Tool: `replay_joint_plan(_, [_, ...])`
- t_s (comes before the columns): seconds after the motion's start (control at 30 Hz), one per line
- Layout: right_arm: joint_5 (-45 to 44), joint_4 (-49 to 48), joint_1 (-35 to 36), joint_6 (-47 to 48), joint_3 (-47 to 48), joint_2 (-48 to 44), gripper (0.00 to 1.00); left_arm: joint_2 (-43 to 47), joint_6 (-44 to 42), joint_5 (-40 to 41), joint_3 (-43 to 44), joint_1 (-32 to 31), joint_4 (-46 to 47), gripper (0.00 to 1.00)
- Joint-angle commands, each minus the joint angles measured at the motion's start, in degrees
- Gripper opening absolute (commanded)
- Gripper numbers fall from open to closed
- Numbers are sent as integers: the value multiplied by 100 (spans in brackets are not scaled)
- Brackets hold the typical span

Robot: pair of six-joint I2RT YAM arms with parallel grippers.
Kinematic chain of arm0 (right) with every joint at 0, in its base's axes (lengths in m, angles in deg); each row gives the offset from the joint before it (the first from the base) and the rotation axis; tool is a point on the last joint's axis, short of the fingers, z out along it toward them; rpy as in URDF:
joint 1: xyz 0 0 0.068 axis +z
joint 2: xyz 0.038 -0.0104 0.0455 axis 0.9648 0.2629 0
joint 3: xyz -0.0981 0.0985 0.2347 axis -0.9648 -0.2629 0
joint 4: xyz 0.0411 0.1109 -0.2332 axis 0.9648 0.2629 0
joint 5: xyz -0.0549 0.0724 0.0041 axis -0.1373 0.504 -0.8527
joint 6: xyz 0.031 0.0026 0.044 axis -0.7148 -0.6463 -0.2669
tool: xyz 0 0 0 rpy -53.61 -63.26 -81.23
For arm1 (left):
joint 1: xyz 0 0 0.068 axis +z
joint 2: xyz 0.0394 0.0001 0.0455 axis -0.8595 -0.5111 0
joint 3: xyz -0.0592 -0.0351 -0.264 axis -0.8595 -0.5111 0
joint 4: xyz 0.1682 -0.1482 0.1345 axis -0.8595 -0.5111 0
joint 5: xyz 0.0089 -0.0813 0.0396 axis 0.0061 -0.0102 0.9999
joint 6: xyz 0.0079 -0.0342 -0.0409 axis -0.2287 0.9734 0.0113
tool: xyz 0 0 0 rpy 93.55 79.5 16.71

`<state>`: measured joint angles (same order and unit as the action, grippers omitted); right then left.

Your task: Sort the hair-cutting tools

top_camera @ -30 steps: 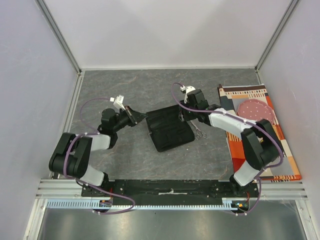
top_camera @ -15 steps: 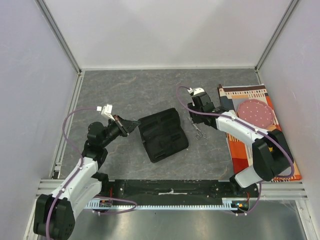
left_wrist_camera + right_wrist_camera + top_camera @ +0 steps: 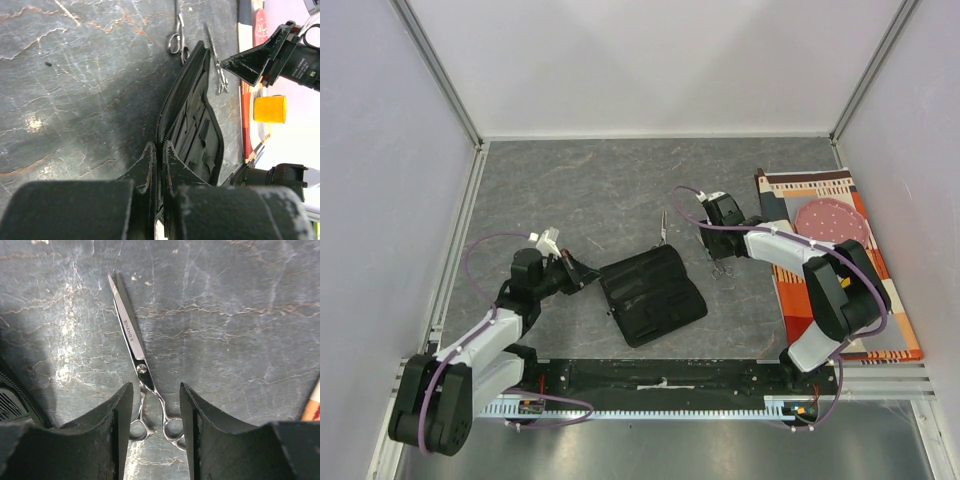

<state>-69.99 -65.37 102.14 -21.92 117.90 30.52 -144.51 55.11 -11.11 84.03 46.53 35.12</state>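
right tool [image 3: 156,390] spread wide over scissors [image 3: 131,337] marked "shang" | left tool [image 3: 158,150] pinching pouch [image 3: 195,135] edge

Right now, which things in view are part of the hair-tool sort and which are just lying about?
Job: silver scissors beyond the black pouch; second scissors under the open right gripper; the black pouch, clamped by the left gripper.
Rest: patterned mat.
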Motion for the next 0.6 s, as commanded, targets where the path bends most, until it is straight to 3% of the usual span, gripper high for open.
replay_joint_plan(0.0, [202, -324, 5, 23, -130, 191, 50, -453, -259, -74, 260, -19, 328, 2])
replay_joint_plan(0.3, [307, -456, 5, 15, -95, 393, 49, -1937, -487, -99, 857, -10, 969, 2])
replay_joint_plan(0.37, [281, -465, 13, 23, -104, 446, 44, -2254, -557, -345, 1095, -19, 1127, 3])
replay_joint_plan(0.57, [237, -474, 5, -29, -235, 472, 23, -3257, -645, -653, 1789, -10, 1514, 22])
